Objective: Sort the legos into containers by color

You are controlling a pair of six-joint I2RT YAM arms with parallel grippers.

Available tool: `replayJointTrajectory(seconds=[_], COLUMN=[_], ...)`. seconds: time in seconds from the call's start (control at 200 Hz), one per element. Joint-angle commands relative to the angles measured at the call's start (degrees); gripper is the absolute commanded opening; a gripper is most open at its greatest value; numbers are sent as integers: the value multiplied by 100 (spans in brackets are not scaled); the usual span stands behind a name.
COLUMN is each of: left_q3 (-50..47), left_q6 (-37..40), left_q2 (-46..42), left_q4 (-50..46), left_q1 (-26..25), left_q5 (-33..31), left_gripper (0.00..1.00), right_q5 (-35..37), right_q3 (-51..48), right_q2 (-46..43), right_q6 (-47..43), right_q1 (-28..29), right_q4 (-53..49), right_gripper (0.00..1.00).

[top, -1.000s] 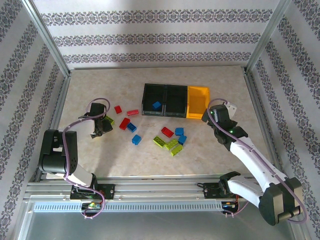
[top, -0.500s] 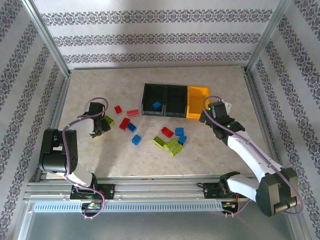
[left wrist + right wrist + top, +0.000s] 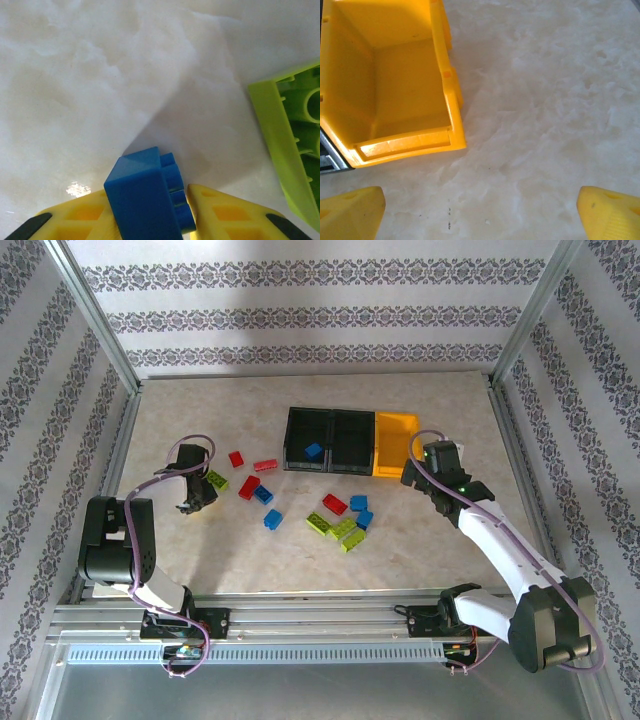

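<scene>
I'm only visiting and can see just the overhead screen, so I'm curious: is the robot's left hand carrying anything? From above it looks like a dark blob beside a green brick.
Observer: Yes. Its wrist camera shows a blue brick clamped between the left hand's yellow fingers.
Visitor: And the green brick next to it?
Observer: The lime green brick lies apart from the hand, its hollow underside turned toward that camera.
Visitor: Is the right hand holding something too?
Observer: No. The right hand is open, with bare table showing across the gap.
</scene>
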Motion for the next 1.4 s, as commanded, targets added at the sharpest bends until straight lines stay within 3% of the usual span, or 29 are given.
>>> replayJointTrajectory(seconds=[0.0, 0.45, 0.595, 0.675, 0.745, 0.949, 1.079, 1.229, 1.394], left_q3=[71, -112, -58, 9, 37, 65, 100, 186, 295], left_q6=[41, 83, 111, 135, 121, 100, 162, 203, 199], left_q2=[-100, -622, -633, -541, -484, -375, -310, -109, 66], left_q4=[212, 57, -36, 10, 43, 86, 122, 110, 96], left_q1=[63, 54, 47, 58, 45, 52, 49, 54, 63], left_q5=[61, 198, -60, -4, 36, 36, 53, -10, 106], left_gripper=[35, 32, 41, 33, 31, 52, 54, 47, 27], right_q5=[-107, -199, -221, -229, -242, -230, -220, -198, -203], right_q3=[97, 105, 114, 123, 132, 106, 114, 141, 141], right_q2=[-9, 0, -9, -13, -26, -103, -106, -79, -53], right_q6=[-84, -23, 15, 28, 31, 55, 28, 33, 45], right_q1=[-70, -72, -69, -74, -67, -69, -67, -70, -72], right_q4=[-82, -26, -13, -4, -21, -18, -18, -16, -13], right_gripper=[98, 98, 98, 98, 98, 98, 98, 98, 98])
